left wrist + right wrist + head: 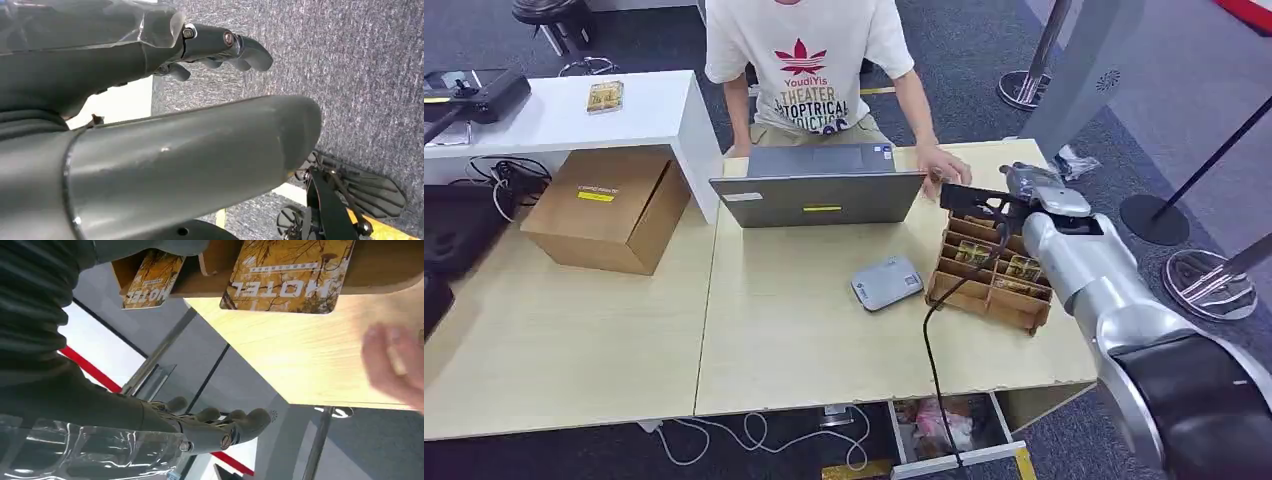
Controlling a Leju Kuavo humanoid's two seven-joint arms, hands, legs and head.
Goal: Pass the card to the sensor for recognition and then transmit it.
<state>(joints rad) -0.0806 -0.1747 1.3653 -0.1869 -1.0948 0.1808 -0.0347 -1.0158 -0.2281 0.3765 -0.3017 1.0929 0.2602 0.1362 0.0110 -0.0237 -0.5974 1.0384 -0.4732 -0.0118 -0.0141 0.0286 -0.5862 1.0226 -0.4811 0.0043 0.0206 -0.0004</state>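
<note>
You're at the pick step: no card in hand yet, nothing passed to the sensor.

Largest first. One bench (804,330), made of pale tops butted together. One person (809,70) across it, their hand (944,165) just beyond your right hand and close to it. One cardboard box (609,210), far left of the hand. One laptop (819,187), just left of the hand. One wooden rack (989,270), right under and in front of the right hand. One grey sensor (886,283), left of the rack, near but apart.

Cards: the right wrist view gives two clear ones, (287,275) and (147,280), standing in rack slots. The head view hints at more; can't count them.

Right hand (1034,190) sits over the rack's far edge, fingers (235,422) apart and lightly curled, holding nothing. Left hand (220,47) hangs by the floor, fingers loosely apart, holding nothing.

Next, I'd say: drop the right hand onto one card, pinch its top edge, lift straight out, then carry it left to the sensor. Watch the person's hand; it's in your working space.
</note>
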